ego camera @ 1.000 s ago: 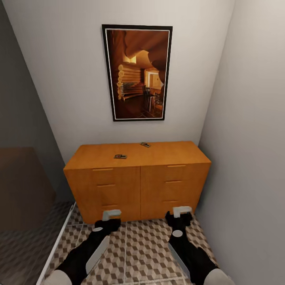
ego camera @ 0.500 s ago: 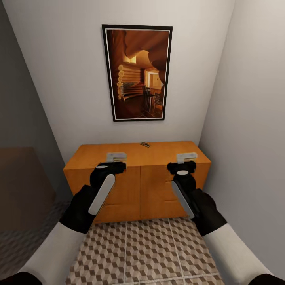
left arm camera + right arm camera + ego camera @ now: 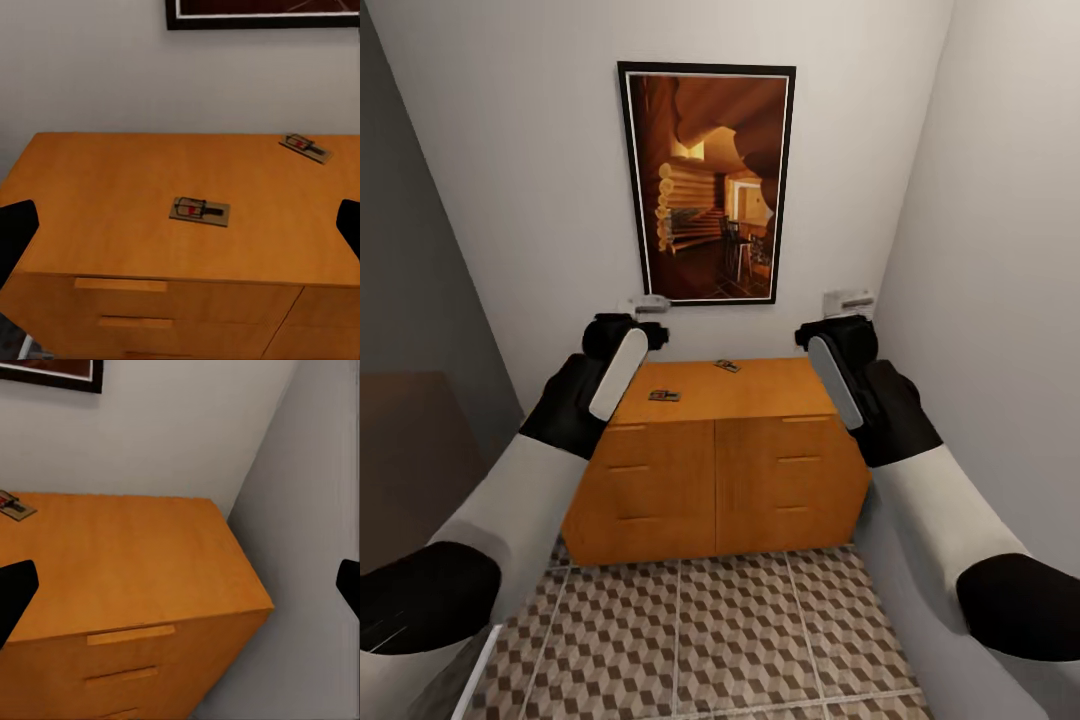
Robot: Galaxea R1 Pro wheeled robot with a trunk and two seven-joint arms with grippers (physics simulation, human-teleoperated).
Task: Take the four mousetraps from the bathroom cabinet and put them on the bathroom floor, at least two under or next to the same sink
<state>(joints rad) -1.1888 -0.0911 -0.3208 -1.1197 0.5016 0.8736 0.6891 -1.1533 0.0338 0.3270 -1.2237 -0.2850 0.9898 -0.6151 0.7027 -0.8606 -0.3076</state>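
- The left gripper [image 3: 648,303] is hovering above the left end of the cabinet [image 3: 710,480], with nothing between its spread fingers; in the left wrist view the dark fingertips [image 3: 15,232] are sitting well apart at the frame edges.
- The right gripper [image 3: 848,298] is hovering above the cabinet's right end, likewise released and holding nothing.
- Two mousetraps are lying flat on the cabinet top: the near mousetrap [image 3: 664,396] is resting left of centre, towards the front edge; the far mousetrap [image 3: 727,366] is resting near the wall, under the framed picture [image 3: 707,184].
- The two are lying well apart.
- The bathroom floor [image 3: 710,640] is showing its cube-pattern tiles in front of the cabinet.
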